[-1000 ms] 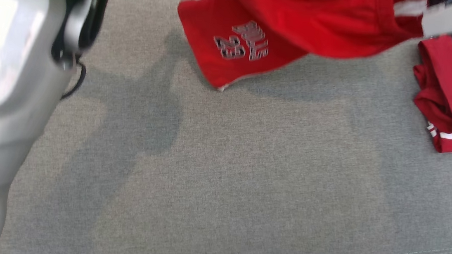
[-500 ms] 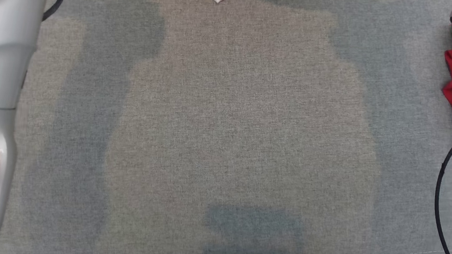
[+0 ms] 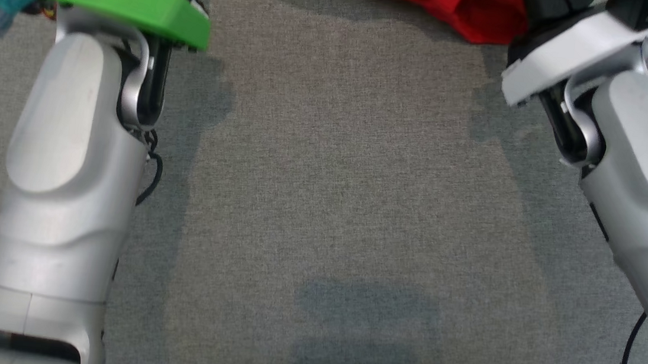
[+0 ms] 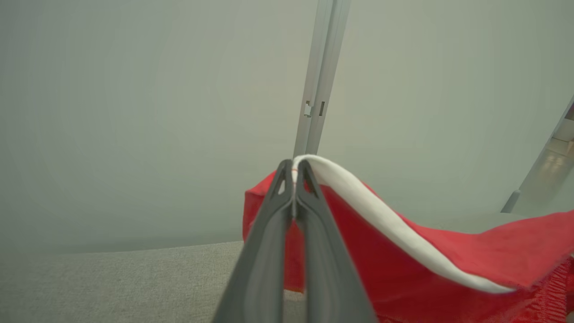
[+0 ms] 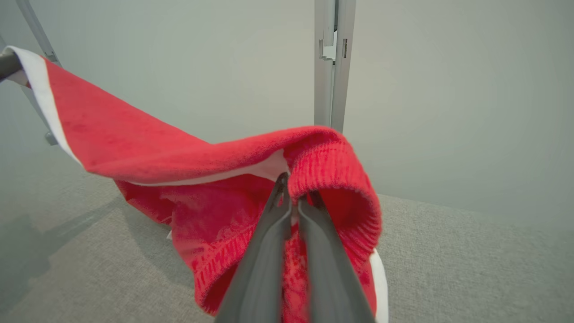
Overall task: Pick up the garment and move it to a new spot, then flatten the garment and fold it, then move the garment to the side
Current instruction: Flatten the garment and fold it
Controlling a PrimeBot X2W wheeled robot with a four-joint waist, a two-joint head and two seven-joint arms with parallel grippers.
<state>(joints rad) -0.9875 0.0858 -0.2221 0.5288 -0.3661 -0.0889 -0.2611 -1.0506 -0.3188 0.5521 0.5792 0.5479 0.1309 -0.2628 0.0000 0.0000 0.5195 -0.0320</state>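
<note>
Red fabric with white trim. The garment (image 5: 202, 211) hangs slung between both grippers over the grey upholstered surface (image 3: 321, 205). In the head view it's just a red strip along the top edge of the frame. I can't tell if its lowest fold touches the grey cloth or floats just above.

The left gripper (image 4: 293, 168) has its fingers squeezed together on the white edging (image 4: 381, 215), pinched right at the tips, dead centre of the left wrist view. The right gripper (image 5: 291, 184) is clamped tight too, biting the ribbed waistband (image 5: 332, 166) mid-frame. The cloth runs from there up to the far upper left of that view.

My guess at why it's held like this: grabbing two spots well apart stretches the fabric into a hammock, so it should go down spread out instead of in a heap. Looks like the move-to-a-new-spot step, with flattening to come.

Both pale forearms (image 3: 65, 151) sit at the left and right of the head view, and the grey stretch between them seems the likely landing zone.
</note>
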